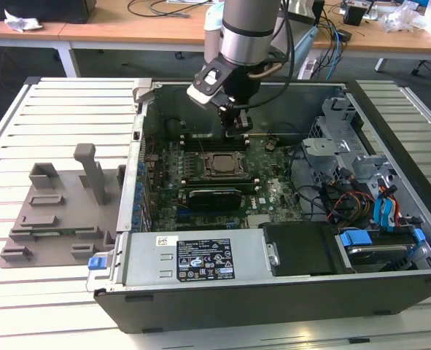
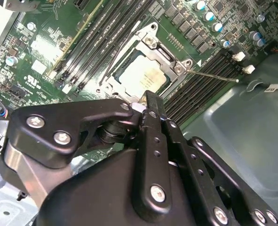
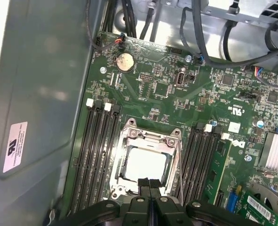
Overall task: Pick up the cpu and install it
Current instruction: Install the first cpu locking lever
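The cpu (image 3: pixel 143 165), a flat square with a silvery-white top, lies inside the metal frame of the motherboard socket (image 3: pixel 129 136); it also shows as cpu (image 2: pixel 143 75) and cpu (image 1: pixel 221 165). My gripper (image 1: pixel 235 130) hangs over the motherboard just behind the socket, above it and apart from the chip. Its two black fingers are pressed together with nothing between them, seen as gripper (image 3: pixel 149 184) and gripper (image 2: pixel 148 100). The fingertips overlap the near edge of the socket in both wrist views.
The open computer case (image 1: pixel 273 292) lies on a slatted white table. A grey plastic tray (image 1: pixel 55 211) sits at the exterior view's left. Memory slots (image 3: pixel 99 150) flank the socket. A thin socket lever (image 2: pixel 214 75) sticks out. Cables and a drive cage (image 1: pixel 368 197) fill the exterior view's right.
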`<state>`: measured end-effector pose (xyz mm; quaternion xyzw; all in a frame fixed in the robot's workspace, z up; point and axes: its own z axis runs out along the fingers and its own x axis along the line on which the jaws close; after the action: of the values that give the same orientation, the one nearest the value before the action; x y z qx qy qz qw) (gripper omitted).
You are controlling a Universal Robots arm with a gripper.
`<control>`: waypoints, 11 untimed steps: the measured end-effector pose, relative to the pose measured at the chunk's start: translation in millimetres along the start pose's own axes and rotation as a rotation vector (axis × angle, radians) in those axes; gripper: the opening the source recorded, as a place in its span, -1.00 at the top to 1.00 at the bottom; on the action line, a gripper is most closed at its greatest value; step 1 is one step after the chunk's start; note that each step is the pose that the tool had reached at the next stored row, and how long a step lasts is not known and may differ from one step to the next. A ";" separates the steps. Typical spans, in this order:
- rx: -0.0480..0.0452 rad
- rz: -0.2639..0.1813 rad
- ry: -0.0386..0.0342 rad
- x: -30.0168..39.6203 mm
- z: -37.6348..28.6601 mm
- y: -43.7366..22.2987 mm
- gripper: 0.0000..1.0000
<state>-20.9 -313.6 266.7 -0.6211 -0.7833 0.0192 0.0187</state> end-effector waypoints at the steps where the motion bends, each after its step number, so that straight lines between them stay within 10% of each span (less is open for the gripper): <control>1: 0.0001 -0.021 -0.0011 0.0 0.0 0.0 0.79; 11: 0.0009 -0.180 -0.0096 0.0 0.0 0.1 0.79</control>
<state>-20.8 -313.6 266.7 -0.5481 -0.8360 0.0208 0.0169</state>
